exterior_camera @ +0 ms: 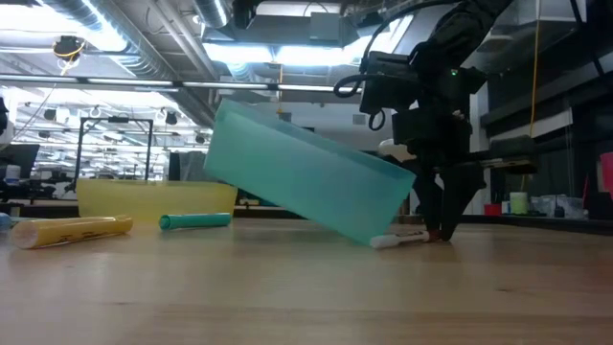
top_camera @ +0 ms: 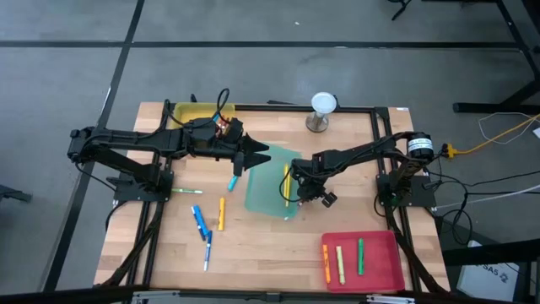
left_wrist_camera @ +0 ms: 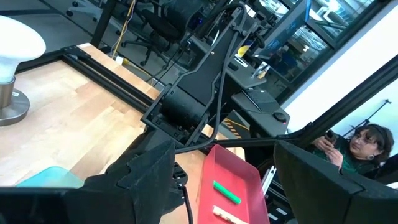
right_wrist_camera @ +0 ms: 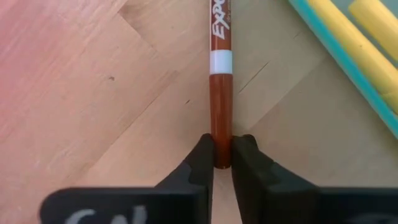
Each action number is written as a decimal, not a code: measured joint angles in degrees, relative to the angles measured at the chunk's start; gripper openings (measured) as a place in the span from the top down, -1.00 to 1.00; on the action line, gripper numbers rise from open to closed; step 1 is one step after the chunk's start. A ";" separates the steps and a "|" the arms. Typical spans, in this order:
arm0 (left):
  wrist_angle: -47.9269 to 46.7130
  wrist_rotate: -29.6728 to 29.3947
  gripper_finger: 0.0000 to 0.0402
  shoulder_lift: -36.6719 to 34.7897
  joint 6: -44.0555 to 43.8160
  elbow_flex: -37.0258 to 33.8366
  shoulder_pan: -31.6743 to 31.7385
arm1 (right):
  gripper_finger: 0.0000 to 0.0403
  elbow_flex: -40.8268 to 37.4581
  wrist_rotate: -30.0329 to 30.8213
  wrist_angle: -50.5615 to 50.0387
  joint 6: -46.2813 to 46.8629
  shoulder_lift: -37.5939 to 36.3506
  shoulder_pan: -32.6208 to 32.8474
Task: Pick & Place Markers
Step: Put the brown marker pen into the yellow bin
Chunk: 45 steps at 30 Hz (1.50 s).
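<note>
Where high view hides it, right gripper (right_wrist_camera: 222,163) pinching red marker (right_wrist_camera: 221,93)

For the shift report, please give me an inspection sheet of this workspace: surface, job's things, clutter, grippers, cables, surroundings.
Surface: wooden table, inside a dark frame.
Job's things: red marker in the right gripper; loose markers on the wood; three markers in the red tray; yellow ones in the tilted teal tray; yellow tray at the far left corner.
Clutter: white-topped stand at the far edge.
Grippers: right gripper shut on the red marker; left gripper open beside the teal tray.
Cables: yellow cable on the floor.
Surroundings: seated person.
</note>
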 joint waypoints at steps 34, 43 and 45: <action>0.00 -0.04 -0.33 0.00 -0.02 0.00 0.02 | 0.85 14.17 1.29 -14.58 0.24 -0.09 1.56; 0.02 -0.04 -0.33 0.00 0.37 0.00 0.00 | 0.85 21.39 1.27 -27.25 4.85 -1.60 5.08; 0.02 0.02 -0.33 0.00 0.86 0.00 0.00 | 0.85 21.54 1.24 -27.46 6.16 -3.64 5.83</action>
